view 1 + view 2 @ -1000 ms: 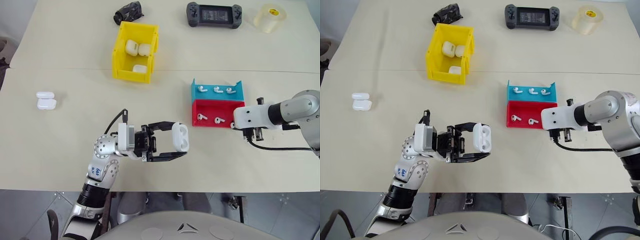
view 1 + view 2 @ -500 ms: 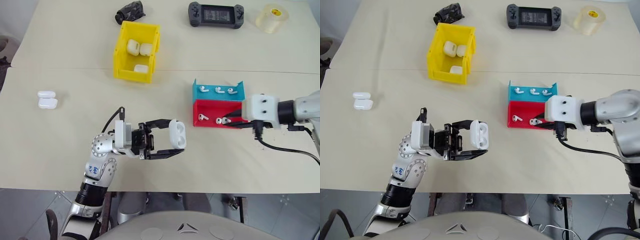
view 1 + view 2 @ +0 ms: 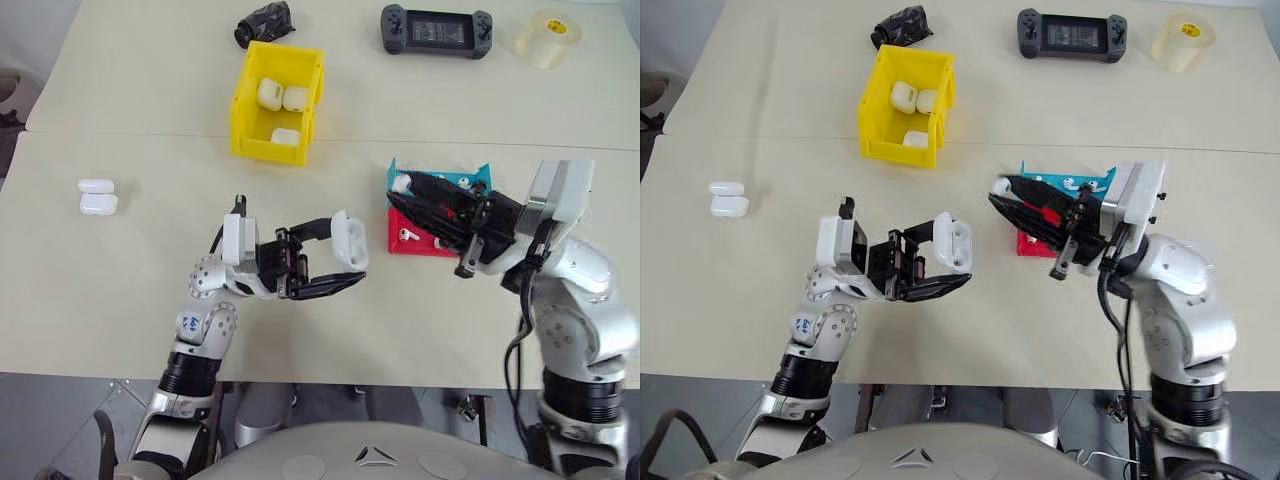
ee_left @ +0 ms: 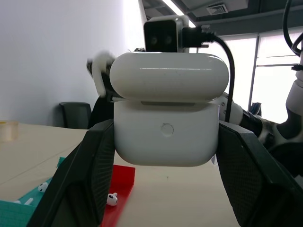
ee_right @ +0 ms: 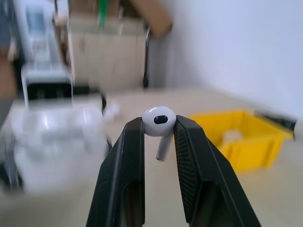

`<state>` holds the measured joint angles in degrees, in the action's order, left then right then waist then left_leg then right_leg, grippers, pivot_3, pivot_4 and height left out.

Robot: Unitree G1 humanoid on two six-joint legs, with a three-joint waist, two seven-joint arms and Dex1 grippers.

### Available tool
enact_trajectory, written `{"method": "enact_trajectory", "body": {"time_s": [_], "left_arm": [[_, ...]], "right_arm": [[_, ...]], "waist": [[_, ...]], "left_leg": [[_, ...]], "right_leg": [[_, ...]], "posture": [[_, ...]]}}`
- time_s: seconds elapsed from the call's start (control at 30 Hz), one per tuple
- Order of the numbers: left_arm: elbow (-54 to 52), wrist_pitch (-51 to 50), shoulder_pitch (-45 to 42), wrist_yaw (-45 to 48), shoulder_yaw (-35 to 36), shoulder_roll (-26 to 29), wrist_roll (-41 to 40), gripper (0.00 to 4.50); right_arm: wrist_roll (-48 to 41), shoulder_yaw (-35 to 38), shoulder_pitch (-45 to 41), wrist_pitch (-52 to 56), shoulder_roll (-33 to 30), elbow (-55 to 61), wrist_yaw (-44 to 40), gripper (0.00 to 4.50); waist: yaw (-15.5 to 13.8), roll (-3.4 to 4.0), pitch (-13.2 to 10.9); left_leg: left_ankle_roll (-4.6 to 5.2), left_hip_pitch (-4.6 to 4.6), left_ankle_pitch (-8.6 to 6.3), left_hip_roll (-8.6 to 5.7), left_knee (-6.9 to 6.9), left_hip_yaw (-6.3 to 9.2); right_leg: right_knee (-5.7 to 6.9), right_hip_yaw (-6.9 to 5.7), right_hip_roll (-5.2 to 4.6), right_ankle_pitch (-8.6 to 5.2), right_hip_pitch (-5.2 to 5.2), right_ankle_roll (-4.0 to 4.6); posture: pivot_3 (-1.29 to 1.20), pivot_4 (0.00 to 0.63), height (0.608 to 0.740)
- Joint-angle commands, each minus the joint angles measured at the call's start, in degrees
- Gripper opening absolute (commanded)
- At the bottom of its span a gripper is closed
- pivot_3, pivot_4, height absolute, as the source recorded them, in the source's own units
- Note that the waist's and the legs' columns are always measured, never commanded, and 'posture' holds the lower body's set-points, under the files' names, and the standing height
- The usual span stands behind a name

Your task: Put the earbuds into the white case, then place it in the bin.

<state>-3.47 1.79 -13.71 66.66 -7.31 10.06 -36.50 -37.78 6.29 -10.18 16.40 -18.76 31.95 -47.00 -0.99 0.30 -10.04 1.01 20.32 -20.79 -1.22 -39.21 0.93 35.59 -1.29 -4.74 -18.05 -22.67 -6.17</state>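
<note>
Clearly R wrist view: earbud (image 5: 159, 121) pinched; L wrist: white case (image 4: 165, 113) clamped.

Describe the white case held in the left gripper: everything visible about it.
The white case is a small glossy rounded box, plastic by its look, with a hinged lid on top, a seam below the lid and a small round button on the facing side. The lid looks open. It stands upright above the table, clamped by its two sides between the black jaws of the left gripper. The right gripper, pinching an earbud, is close by, apart from it.
</note>
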Motion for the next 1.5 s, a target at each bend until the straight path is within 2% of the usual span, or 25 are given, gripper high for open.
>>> {"method": "enact_trajectory", "body": {"time_s": [0.03,0.27,0.5,0.93,1.5], "left_arm": [[0.44,-0.53,-1.24,1.05,0.64,-0.88,-1.67,2.79],[0.45,-2.29,-3.04,0.59,1.87,-2.66,-2.73,2.79],[-1.12,-3.42,-3.69,-0.45,2.14,-3.6,-2.86,2.79],[-3.68,-4.43,-2.78,-1.25,2.4,-3.72,-3.14,2.79],[-4.57,-3.83,-2.75,-1.95,2.32,-4.35,-2.92,2.79]], "right_arm": [[-1.21,-1.58,0.81,-1.82,1.61,4.33,3.1,0.51],[0.55,-8.12,2.57,-5.19,4.88,5.36,4.3,0.51],[2.6,-10.8,4.29,-9.07,5.41,2.98,3.63,0.51],[1.34,-9.64,4.31,-11.03,4.85,-0.91,3.71,0.51],[-2.79,-10.64,4.2,-5.19,-0.52,-1.13,1.26,0.51]], "waist": [[0.02,0.0,0.0],[0.13,0.0,0.0],[0.35,0.0,0.0],[1.05,0.0,0.0],[1.03,0.0,0.0]], "left_leg": [[0.01,0.0,0.0,-0.03,0.01,-0.01],[0.04,0.0,-0.02,-0.04,0.01,0.0],[0.05,0.0,-0.02,-0.04,0.02,0.0],[0.04,0.0,-0.02,-0.02,0.03,0.01],[0.06,0.01,-0.03,-0.01,0.05,0.01]], "right_leg": [[0.0,0.02,-0.01,0.0,-0.01,0.0],[0.01,0.02,0.0,0.0,-0.02,0.0],[0.01,0.03,0.01,0.0,-0.02,0.0],[0.0,0.04,0.01,0.0,-0.02,0.0],[-0.05,0.05,-0.02,0.0,-0.01,0.0]], "posture": [[0.0,0.15,0.74],[0.0,0.15,0.74],[0.0,0.15,0.74],[0.0,0.15,0.74],[0.0,0.15,0.74]]}}
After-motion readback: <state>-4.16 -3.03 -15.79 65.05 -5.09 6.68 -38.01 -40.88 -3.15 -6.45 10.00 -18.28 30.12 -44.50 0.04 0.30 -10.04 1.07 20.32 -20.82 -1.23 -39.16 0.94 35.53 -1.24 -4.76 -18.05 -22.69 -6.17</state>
